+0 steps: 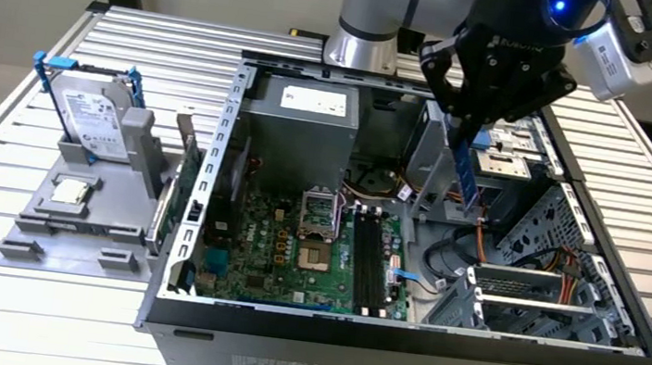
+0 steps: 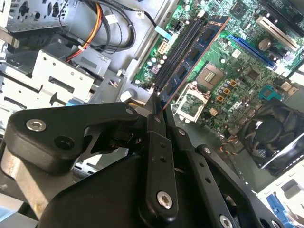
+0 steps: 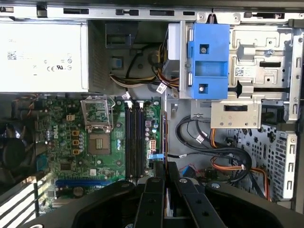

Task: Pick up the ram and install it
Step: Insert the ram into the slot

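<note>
Holding the ram (image 1: pixel 472 177) by one end, the gripper (image 1: pixel 478 127) has its fingers closed flat on the stick, which hangs lengthwise below the fingertips. It is inside the open computer case (image 1: pixel 223 133) but clear of everything there. In the exterior view it sits toward that view's right of the memory slots (image 1: pixel 369 253), above the gap between the motherboard (image 1: pixel 281 242) and the drive cage (image 1: pixel 512 289).

In the first wrist view the stick appears edge-on, running parallel to the black slots and just beside them, over the board's edge. The second wrist view shows its chip-bearing face reaching out from the fingertips toward the slots.

The pick-up looks done and the carry to the board is in hand; nothing is seated, and the slots look unoccupied.

As I judge it, installing calls for a small sideways correction onto one slot. The stick's contact edge must line up along that slot's full length and clear the CPU socket (image 1: pixel 317 258) nearby. As held, the stick points end-first, so its attitude looks like the main thing to settle.
</note>
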{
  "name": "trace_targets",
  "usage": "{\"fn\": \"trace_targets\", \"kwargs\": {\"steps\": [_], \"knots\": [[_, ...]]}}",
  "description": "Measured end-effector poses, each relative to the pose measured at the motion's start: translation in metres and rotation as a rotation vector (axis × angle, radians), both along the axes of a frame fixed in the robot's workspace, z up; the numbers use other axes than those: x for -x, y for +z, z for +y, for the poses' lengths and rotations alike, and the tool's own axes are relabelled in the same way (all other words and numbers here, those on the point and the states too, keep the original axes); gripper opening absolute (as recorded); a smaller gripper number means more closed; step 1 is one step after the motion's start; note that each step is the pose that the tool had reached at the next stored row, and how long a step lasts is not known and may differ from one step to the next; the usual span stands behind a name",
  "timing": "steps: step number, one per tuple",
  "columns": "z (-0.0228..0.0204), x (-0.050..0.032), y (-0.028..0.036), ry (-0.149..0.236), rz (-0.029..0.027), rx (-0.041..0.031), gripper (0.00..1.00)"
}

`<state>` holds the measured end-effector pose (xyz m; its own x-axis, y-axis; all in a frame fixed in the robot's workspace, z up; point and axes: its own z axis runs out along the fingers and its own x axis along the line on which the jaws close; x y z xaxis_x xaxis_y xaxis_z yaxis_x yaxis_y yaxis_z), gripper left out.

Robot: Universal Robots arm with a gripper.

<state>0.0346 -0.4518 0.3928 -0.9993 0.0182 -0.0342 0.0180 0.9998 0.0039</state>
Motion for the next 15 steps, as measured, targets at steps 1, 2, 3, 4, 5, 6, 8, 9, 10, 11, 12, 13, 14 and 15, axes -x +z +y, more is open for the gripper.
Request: {"fn": "trace_targets", "kwargs": {"steps": [1,2,3,4,5,6,8,9,10,11,12,13,14,15], "knots": [[0.0,0.0,-0.0006,0.0,-0.0006,0.0002,0.0],[0.0,0.0,-0.0011,0.0,-0.0012,0.0002,0.0],[0.0,0.0,-0.0017,0.0,-0.0015,0.0002,0.0],[0.0,0.0,-0.0023,0.0,-0.0017,0.0002,0.0],[0.0,0.0,-0.003,-0.001,-0.0017,0.0003,0.0],[0.0,0.0,-0.0036,-0.002,-0.0018,0.0003,0.0],[0.0,0.0,-0.005,-0.015,-0.0017,0.0003,0.0],[0.0,0.0,-0.0057,-0.021,-0.0018,0.0003,0.0],[0.0,0.0,-0.0063,-0.026,-0.0017,0.0006,0.0],[0.0,0.0,-0.0069,-0.028,-0.0018,0.0014,0.0],[0.0,0.0,-0.0075,-0.029,-0.0018,0.0027,0.0],[0.0,0.0,-0.008,-0.029,-0.0017,0.0042,0.0],[0.0,0.0,-0.0086,-0.029,-0.0014,0.006,0.0],[-0.0001,-0.0002,-0.0091,-0.029,-0.0007,0.0086,0.0]]}}
